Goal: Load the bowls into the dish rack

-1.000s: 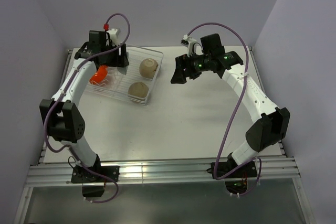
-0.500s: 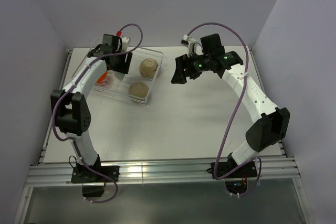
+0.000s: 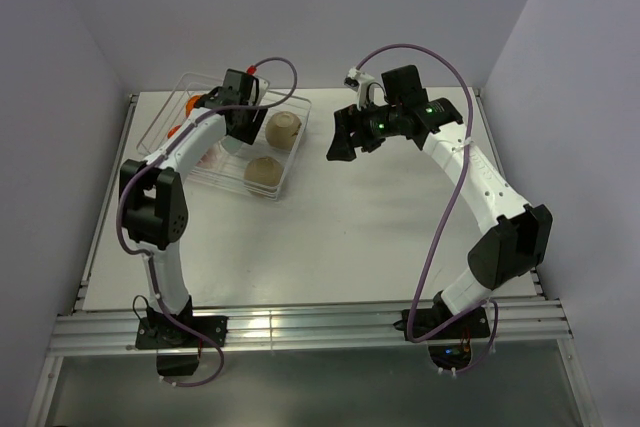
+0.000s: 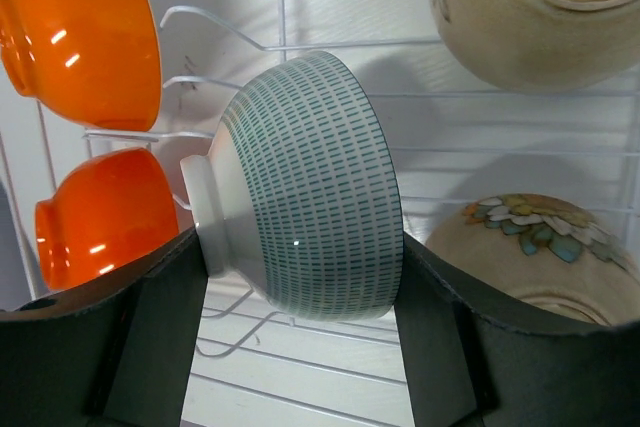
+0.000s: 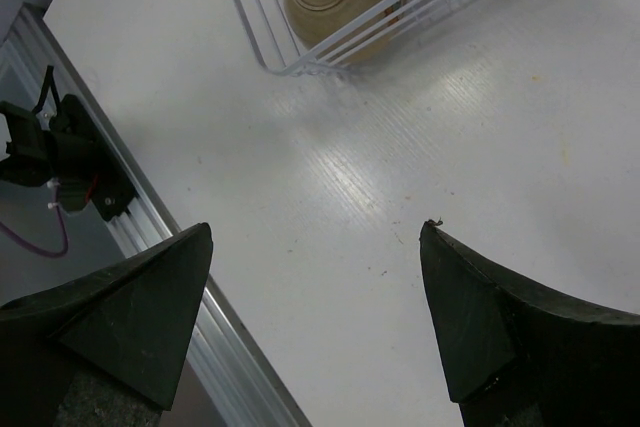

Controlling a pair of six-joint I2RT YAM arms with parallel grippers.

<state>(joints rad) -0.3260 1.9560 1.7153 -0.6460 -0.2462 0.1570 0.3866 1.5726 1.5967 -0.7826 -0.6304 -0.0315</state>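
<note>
White worktop (image 3: 380, 237), pale lilac walls (image 3: 60, 67) around it, both arms reaching toward the far end. I take the dish rack (image 3: 296, 139) as my anchor: a clear tray with white wires inside, sitting at the far left of the worktop.

The left pincer (image 4: 300, 247) is over the rack's middle and clamped on the teal bowl (image 4: 310, 177). One finger (image 4: 150, 337) presses by the foot, the other by the rim. The bowl is tipped on its side above the wires; I cannot tell if it touches them. In the top view the arm hides it.

The orange bowl (image 4: 80, 37) stands on edge in the rack's left part. A second orange shape sits just under it in the left wrist view; another bowl or a reflection, I cannot tell.

The rack's right part holds the far cream bowl (image 3: 283, 129) and the near cream bowl (image 3: 263, 172). One of them shows a painted flower pattern in the left wrist view.

The right pincer (image 3: 340, 142) hangs to the right of the rack, apart from it, above bare worktop. Its fingers are spread wide with nothing between them. Its wrist view catches the rack's corner and one cream bowl behind the clear wall.
</note>
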